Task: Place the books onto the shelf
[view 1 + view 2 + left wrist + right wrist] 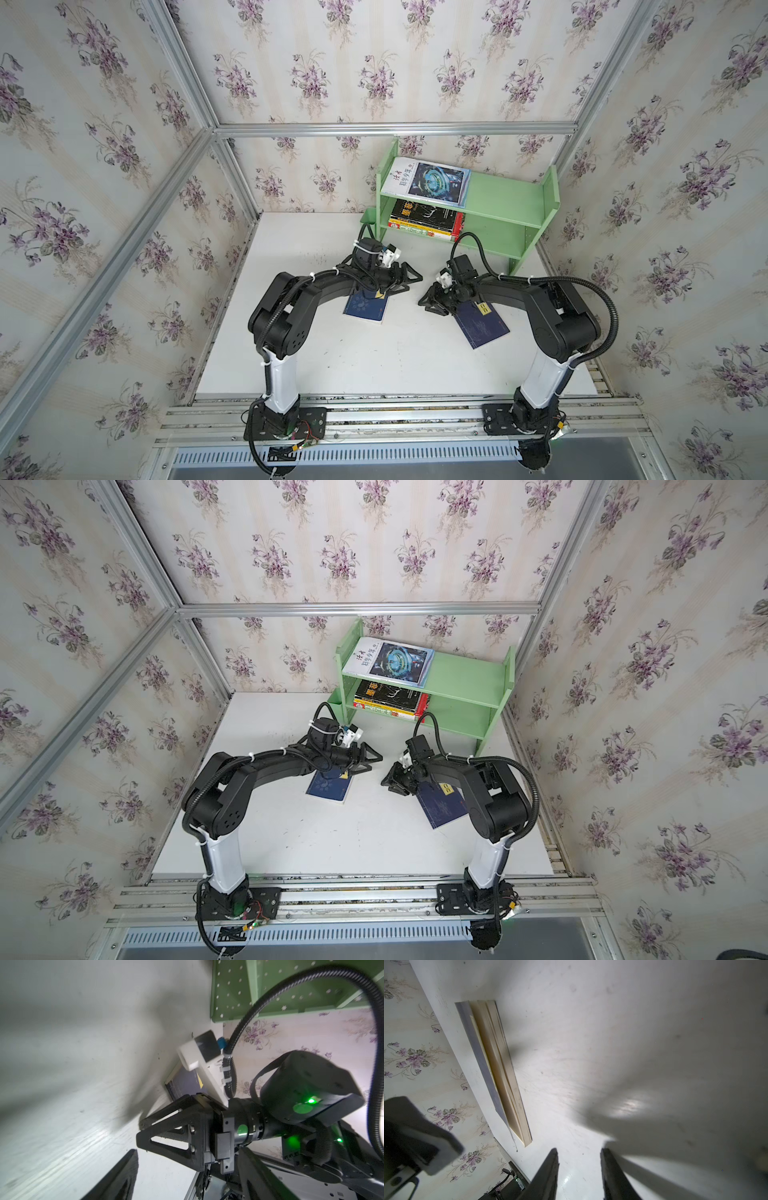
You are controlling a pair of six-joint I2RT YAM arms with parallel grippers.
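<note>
Navy books (365, 306) lie partly hidden beneath left pincer (411, 282) and right pincer (429, 306), both spread.

My left hand (413, 281) covers the far end of the left navy book (365, 307), and my right hand (430, 305) hides the far corner of the right navy book (484, 328). On the lower tier of the shelf (507, 195), only the near edges of the books under the black book (419, 212) show, and their covers are hidden.

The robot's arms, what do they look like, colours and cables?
The left arm and right arm are black with white lower links and ribbed black cables held by white zip ties; the left pincer and right pincer are black triangular frames.
</note>
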